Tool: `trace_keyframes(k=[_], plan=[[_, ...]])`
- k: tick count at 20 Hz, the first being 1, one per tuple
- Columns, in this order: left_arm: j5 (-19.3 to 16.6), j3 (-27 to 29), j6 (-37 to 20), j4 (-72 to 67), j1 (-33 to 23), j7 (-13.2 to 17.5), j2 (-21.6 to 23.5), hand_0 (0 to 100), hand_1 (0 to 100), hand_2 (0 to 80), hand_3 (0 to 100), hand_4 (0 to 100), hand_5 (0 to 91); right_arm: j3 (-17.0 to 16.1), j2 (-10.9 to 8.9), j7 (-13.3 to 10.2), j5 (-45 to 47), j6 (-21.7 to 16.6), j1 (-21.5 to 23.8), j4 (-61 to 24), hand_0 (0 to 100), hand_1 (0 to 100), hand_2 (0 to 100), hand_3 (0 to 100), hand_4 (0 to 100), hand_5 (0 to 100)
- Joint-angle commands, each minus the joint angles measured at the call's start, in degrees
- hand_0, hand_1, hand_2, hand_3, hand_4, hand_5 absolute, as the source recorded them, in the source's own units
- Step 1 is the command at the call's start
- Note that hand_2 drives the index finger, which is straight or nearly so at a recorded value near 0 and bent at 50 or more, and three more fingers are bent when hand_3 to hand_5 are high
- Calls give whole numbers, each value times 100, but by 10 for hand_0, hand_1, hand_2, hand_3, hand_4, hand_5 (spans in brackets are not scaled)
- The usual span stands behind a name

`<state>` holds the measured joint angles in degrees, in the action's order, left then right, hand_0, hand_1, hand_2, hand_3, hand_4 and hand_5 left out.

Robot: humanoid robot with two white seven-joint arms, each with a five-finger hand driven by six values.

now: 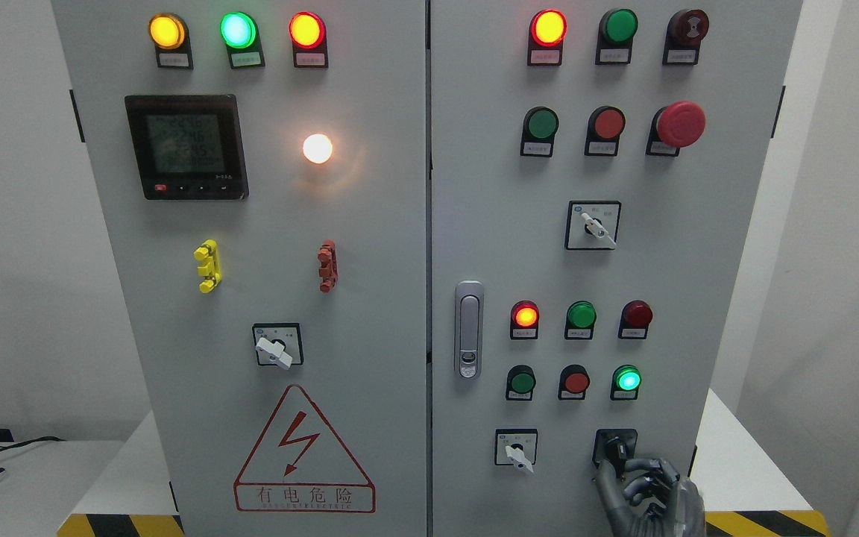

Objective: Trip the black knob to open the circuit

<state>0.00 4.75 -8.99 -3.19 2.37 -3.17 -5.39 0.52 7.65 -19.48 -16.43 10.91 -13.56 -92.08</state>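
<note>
White walls stood behind the big grey cabinet (pixel 370 298), and low on its right door sat the black knob (pixel 615 448), just above the right hand (pixel 642 492), whose curled fingers (pixel 608 471) touched it from below.

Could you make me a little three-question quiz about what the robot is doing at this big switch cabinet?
1. True or false: the robot's right hand is at the black knob near the bottom right of the cabinet.
2. Which lamp glows in the top row of the right door? A) the green lamp B) the red lamp C) the dark red lamp
3. Fill in: the red triangle on the left door shows a ____ bolt.

Key: 1 true, its fingers reach up to the knob; 2 B; 3 lightning.
</note>
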Motion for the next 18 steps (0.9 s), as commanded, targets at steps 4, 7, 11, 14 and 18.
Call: trace_keyframes(k=[4,7,11,14,18], plan=[[-176,0,3,3,0,1,3,120,389,0,0,0,0,115,-1,15,-105,-36,2,6,314,718,542,808,824,966],[-176,0,3,3,0,1,-6,120,389,0,0,0,0,97,-1,15,-255,-45,2,6,316,722,539,805,823,965],[-176,0,3,3,0,1,3,120,389,0,0,0,0,106,-1,15,-273,-54,2,6,317,727,535,802,822,965],[-176,0,3,3,0,1,-6,120,389,0,0,0,0,97,-10,6,-334,-62,20,15,317,729,534,800,820,965],[-176,0,3,3,0,1,-6,120,389,0,0,0,0,97,-10,6,-396,-80,29,24,318,733,524,797,817,964]])
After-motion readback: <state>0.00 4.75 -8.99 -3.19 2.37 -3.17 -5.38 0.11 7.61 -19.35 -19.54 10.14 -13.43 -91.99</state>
